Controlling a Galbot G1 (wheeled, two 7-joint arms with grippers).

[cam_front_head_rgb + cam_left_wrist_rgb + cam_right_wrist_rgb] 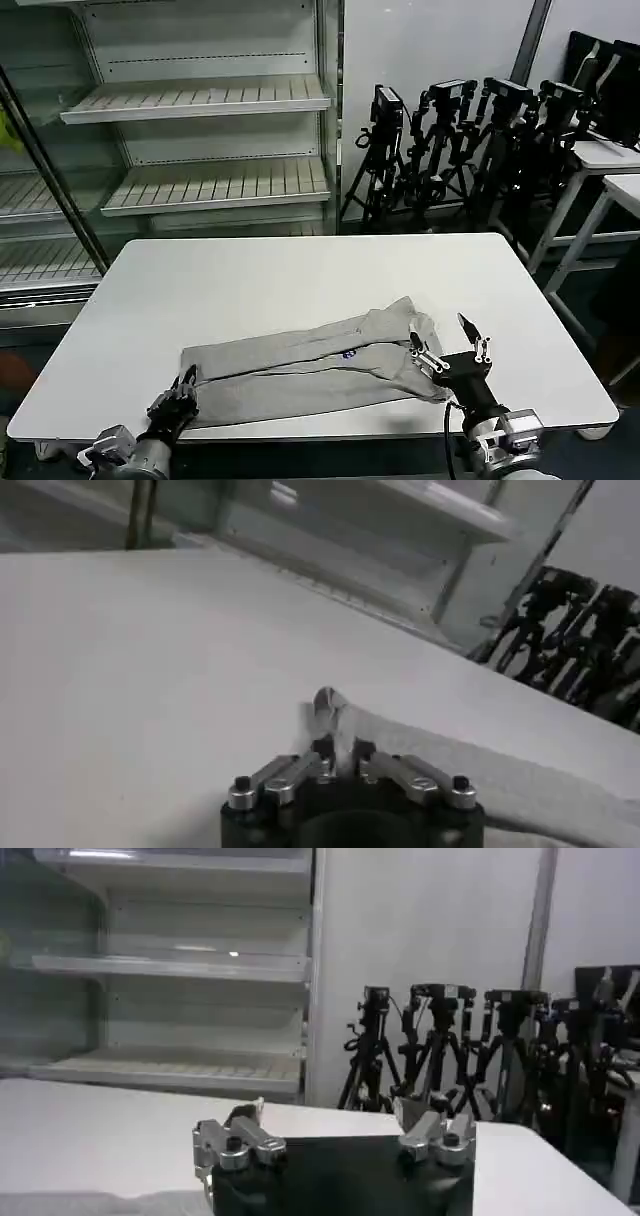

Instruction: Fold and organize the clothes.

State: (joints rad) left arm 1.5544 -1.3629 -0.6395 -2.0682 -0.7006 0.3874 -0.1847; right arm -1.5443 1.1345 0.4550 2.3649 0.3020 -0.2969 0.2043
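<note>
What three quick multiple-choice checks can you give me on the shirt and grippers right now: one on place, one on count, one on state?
1. Where on the table does the T-shirt lie?
A. Along the near edge
B. At the far edge by the shelves
C. Hanging off the table's left side

2. How many garments are on the table?
A. Three
B. Two
C. One

3. How does the left gripper stand?
A. Wide open above the bare table
B. Shut on the shirt's corner
C. Resting on a shelf

Answers:
1. A: in the head view the grey shirt stretches across the near part of the tabletop, between the two grippers.
2. C: a single folded grey shirt with a small chest print lies there.
3. B: the left wrist view shows cloth pinched between the closed fingers; the right gripper is open at the shirt's other end.
</note>
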